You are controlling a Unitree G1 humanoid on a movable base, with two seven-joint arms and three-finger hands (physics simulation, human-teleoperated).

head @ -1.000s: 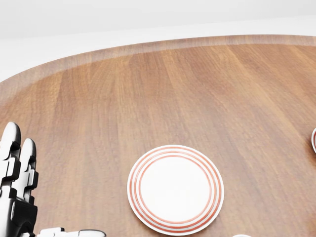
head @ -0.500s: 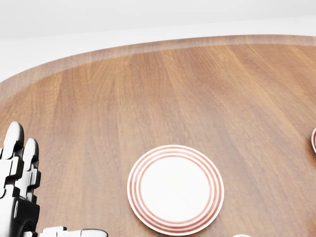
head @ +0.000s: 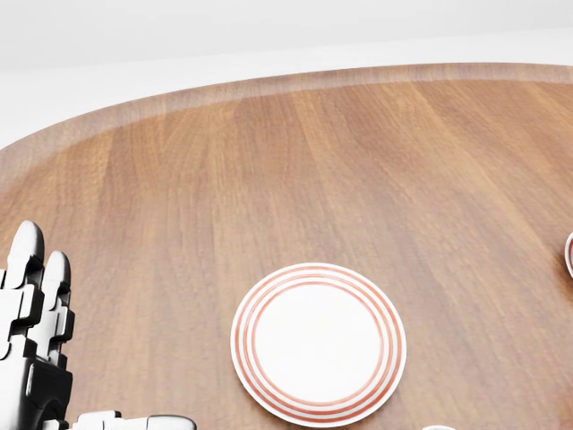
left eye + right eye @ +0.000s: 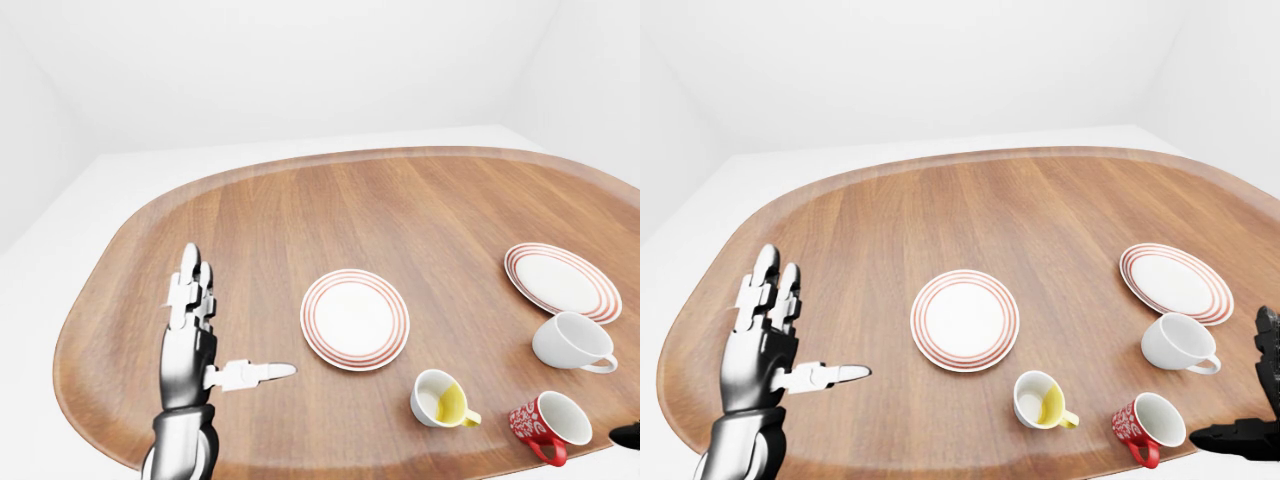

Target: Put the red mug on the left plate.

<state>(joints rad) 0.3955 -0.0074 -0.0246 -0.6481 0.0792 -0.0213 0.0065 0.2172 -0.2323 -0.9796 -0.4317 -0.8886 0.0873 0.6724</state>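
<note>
While nothing has yet been grasped, the task is judged to be at its very start, with the reach for the red mug not yet made. That mug is seen lying on its side at about five o'clock on the wooden tabletop in the right-eye view, its mouth turned toward the viewer and its handle low at the near edge. The left plate, rimmed with red rings, is found near the middle of the tabletop, empty, at roughly ten o'clock from the mug and well apart from it. A yellow-lined mug lies between the two, just beside the plate's lower right rim, and a white mug rests near a second ringed plate between three and four o'clock.

The left hand is held up over the tabletop at eight o'clock, released, fingers spread and thumb pointing toward the plate, gripping nothing. The right hand is only partly shown as a dark shape at the right edge, close to the red mug; whether it is released or clenched cannot be told.

For the next move, the right hand would likely be needed at the mug, with a path to the plate chosen clear of the yellow-lined mug.
</note>
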